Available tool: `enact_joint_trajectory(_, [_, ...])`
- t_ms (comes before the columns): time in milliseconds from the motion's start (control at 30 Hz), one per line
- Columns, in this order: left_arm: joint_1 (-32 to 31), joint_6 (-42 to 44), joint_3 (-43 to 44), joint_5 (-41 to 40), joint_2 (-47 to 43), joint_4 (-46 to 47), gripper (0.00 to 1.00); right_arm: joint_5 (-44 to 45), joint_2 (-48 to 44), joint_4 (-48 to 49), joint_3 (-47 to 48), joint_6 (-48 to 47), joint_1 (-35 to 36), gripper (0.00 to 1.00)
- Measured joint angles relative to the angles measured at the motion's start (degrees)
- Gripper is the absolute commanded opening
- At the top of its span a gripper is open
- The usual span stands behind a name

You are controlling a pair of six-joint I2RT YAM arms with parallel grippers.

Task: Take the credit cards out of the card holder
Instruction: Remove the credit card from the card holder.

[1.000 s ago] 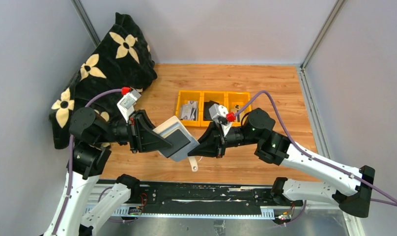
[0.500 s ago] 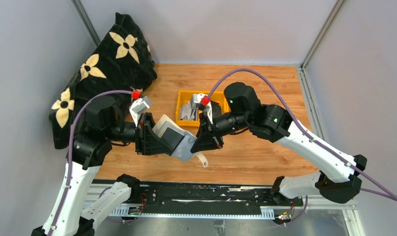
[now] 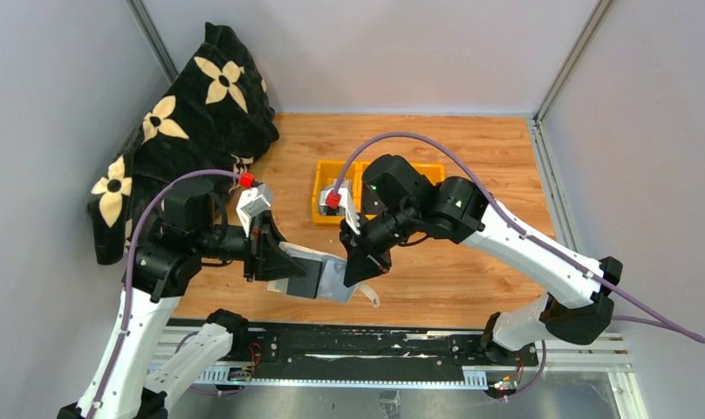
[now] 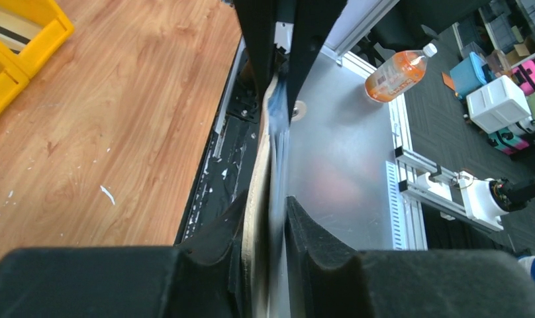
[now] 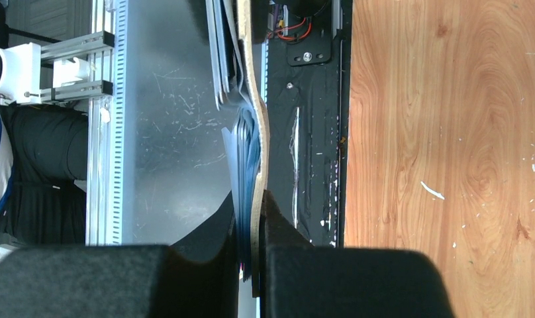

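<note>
Card holder (image 3: pixel 318 278): hanging in the air by the table's near edge, stretched between both grippers, snap tab dangling.
Left gripper (image 3: pixel 282 262): closing on the holder's left end.
Right gripper (image 3: pixel 354 273): pinching closed on the right end, blue-grey inner layers included.
Credit cards: not showing apart from the lining.
Risk: a freed card probably dropping off the near edge, well short of the far yellow bin (image 3: pixel 432 172); both grips possibly pinning the cards in.

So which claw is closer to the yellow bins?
Right. The right claw hangs just in front of the yellow bins; the left claw is farther, to their front-left.
</note>
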Motion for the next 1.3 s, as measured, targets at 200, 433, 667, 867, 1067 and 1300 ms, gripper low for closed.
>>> enact_joint_trajectory(200, [0.0,0.63,-1.84,1.03,-1.42,0.07,0.09,-0.04,0.68,-2.6,2.01,-1.07,0.68,0.0])
enact_joint_trajectory(433, [0.0,-0.11,-1.77,2.73,-1.49,-0.24,0.0,-0.57,0.46,-0.96,1.66,-1.66,0.68,0.4])
enact_joint_trajectory(667, [0.0,-2.45,-1.16,2.51,1.16,-0.85,0.0,2.54,-5.38,8.87,-1.73,-0.46,-1.31,0.56])
enact_joint_trajectory(867, [0.0,-3.28,0.37,2.43,2.23,-1.09,0.0,-0.98,-15.15,22.23,-11.21,2.23,-4.76,0.61])
enact_joint_trajectory(1067, [0.0,-3.52,3.08,3.19,2.27,-1.22,0.0,-6.36,-11.1,29.75,-13.29,3.34,-4.76,0.63])
enact_joint_trajectory(1300, [0.0,-4.11,4.68,2.73,1.29,-1.27,0.0,-1.68,-11.93,35.19,-17.68,6.6,-5.07,0.6])
